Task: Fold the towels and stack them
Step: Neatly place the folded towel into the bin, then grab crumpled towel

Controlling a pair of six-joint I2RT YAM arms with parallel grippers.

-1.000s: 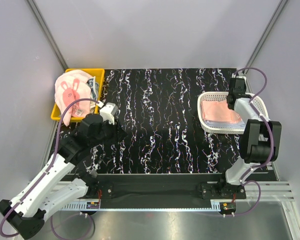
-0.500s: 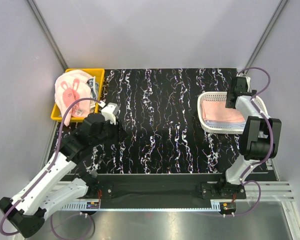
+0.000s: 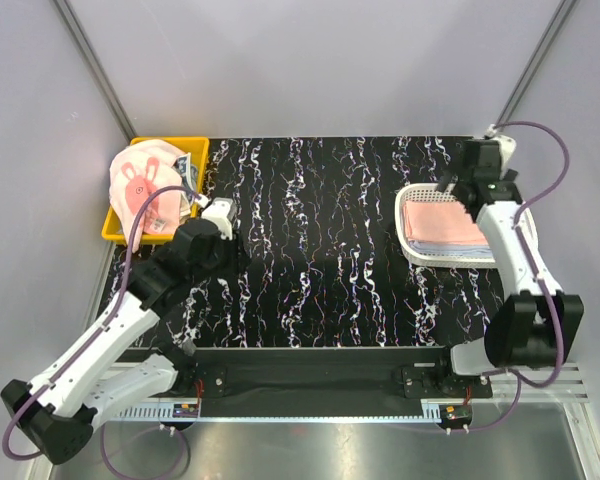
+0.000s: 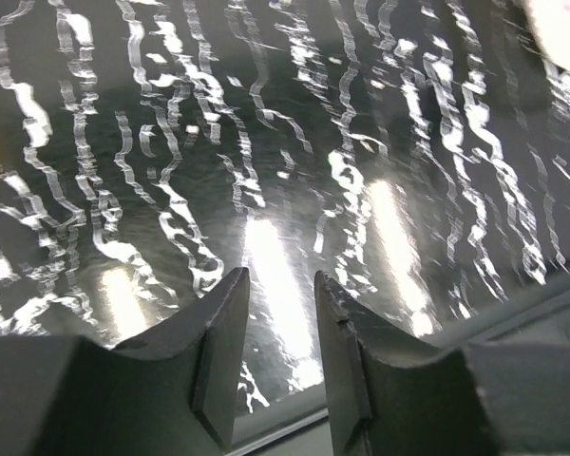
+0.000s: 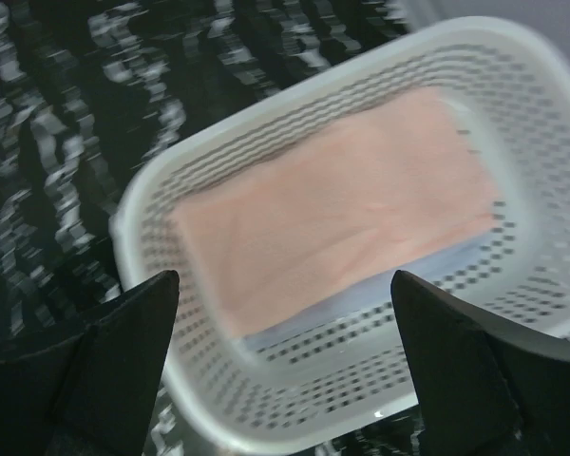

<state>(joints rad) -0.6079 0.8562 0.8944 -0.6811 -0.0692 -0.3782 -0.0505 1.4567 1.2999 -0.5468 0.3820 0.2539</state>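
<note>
1. Step in hand: stacking on the right side looks done. Your right gripper [image 5: 283,285] is hanging over the white mesh basket [image 5: 266,418] with its jaws spread wide and nothing between them. The folded pink towel [image 5: 332,209] is lying flat inside, on a pale blue towel [image 5: 361,299] whose edge is showing beneath.
2. Your left gripper [image 4: 280,342] is pointing down at the black marbled table [image 3: 320,230], near the yellow bin [image 3: 115,235]. Its fingers are standing a little apart, pinching nothing.
3. Unfolded towels are sitting heaped in the bin, the pink rabbit-print towel [image 3: 135,180] on top. Judgement: you are heading into fetching the next one.
4. Next move is calling for the left arm reaching over the bin wall, jaws widening, then pinching one edge of the rabbit-print towel and carrying it to the table for folding.
5. Hard to make out:
   - The bin is lying outside the left wrist view.
   - Cloths under the rabbit-print towel are mostly covered.
   - You cannot tell how many towels are making up the basket stack.
   - The right wrist view is blurring.
</note>
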